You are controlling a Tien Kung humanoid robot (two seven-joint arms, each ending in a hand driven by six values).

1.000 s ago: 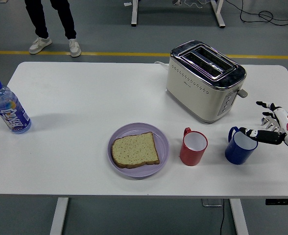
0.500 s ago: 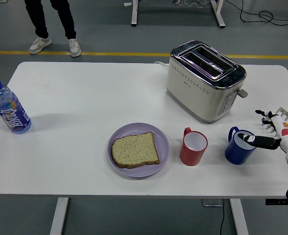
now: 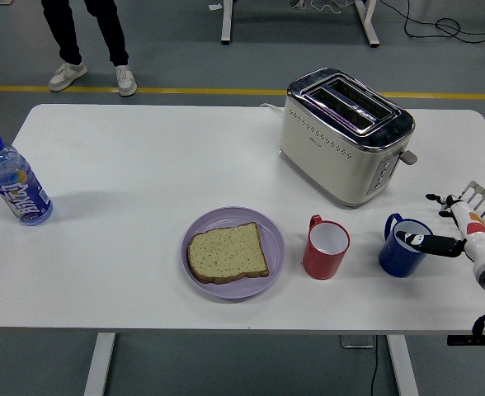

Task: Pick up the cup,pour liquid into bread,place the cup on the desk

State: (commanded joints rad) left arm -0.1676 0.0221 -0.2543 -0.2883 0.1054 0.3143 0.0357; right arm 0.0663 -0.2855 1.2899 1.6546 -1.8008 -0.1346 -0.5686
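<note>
blue mug (image 3: 404,247) is seen upright, mouth up, handle turned far-left. right hand (image 3: 455,223) is spread open, one finger laid over its rim. bread slice (image 3: 228,252) is flat on purple plate (image 3: 271,227).

2 cups (image 3: 326,249), 1 plate (image 3: 273,231), 1 bread slice (image 3: 228,253), 1 toaster (image 3: 346,136), 1 bottle (image 3: 15,181).
</note>
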